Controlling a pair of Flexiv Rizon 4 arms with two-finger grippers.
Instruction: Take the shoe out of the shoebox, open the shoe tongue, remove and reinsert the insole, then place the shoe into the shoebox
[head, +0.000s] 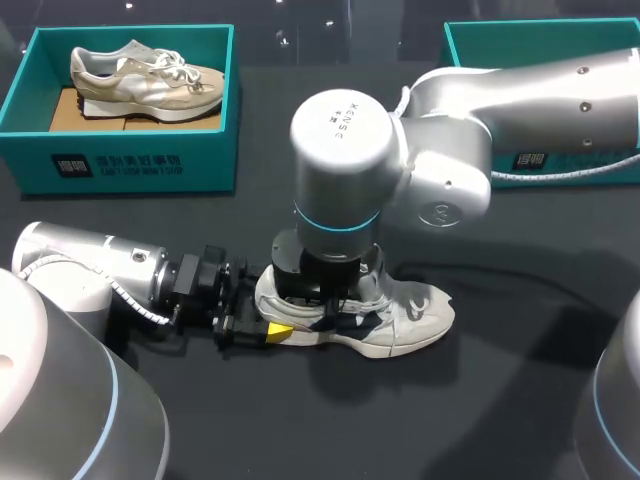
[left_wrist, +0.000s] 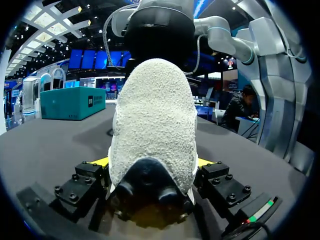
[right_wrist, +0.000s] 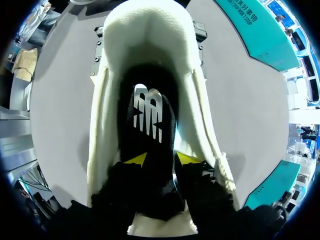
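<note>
At the near side of the dark table (head: 520, 390), our left arm comes in from the left, and its left gripper (head: 262, 328) is at the heel of the white knitted sports shoe (head: 405, 318). In the left wrist view we see its fingers (left_wrist: 102, 161) pressing the heel from both sides, so they are closed on the shoe. The shoe stands upright on the table near the middle, outside any box, with its toe pointing to the right. Just above it our right arm reaches down from the right, and the right gripper (head: 325, 298) goes into the opening of the shoe. In the right wrist view its fingers (right_wrist: 187, 158) grip the black insole with a white mark (right_wrist: 149, 120) from two sides, inside the opening. Farther back at the left stands a teal cardboard shoebox (head: 130, 165) with a beige shoe (head: 145, 80) lying in it. At the far right is a second teal box (head: 560, 35), partly hidden behind our right arm.
</note>
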